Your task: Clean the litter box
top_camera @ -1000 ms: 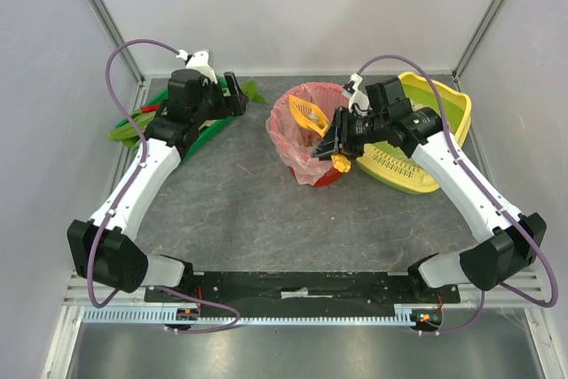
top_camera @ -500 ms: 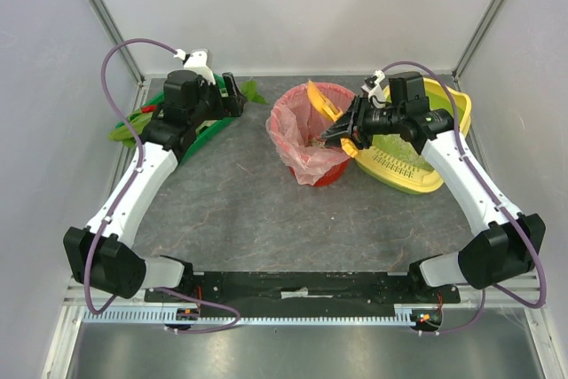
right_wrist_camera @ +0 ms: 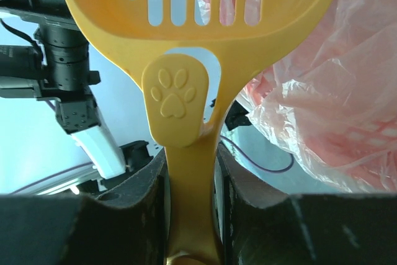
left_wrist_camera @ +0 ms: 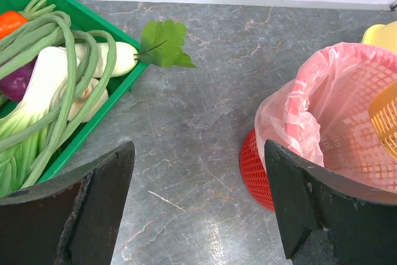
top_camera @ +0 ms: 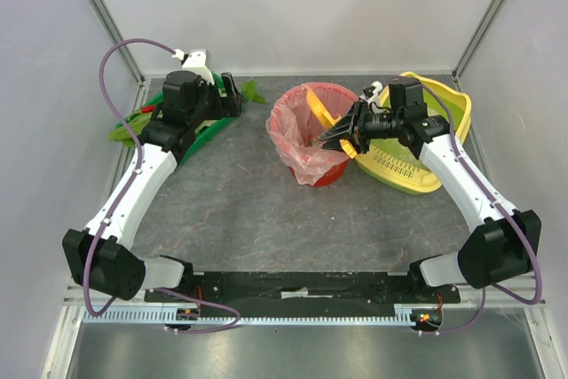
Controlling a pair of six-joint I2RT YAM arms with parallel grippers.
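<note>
The yellow litter box point(top_camera: 448, 108) sits at the back right, tilted on the table. My right gripper point(top_camera: 342, 138) is shut on the handle of a yellow slotted litter scoop point(right_wrist_camera: 186, 91), whose head point(top_camera: 318, 106) is tipped up over the red basket lined with a pink bag point(top_camera: 306, 135). In the right wrist view the scoop's slots and paw-print handle fill the middle, with the pink bag point(right_wrist_camera: 322, 103) to the right. My left gripper point(left_wrist_camera: 198, 215) is open and empty above bare table between the green tray and the basket point(left_wrist_camera: 322, 147).
A green tray with vegetables point(left_wrist_camera: 56, 97) lies at the back left, also in the top view point(top_camera: 142, 122). A green leaf point(left_wrist_camera: 162, 43) lies beside it. Grey walls and frame posts close in the table's back and sides.
My right gripper has turned the scoop from lying flat over the basket to tipped up on edge, and the wrist has swung back toward the litter box. The left arm has barely moved.
</note>
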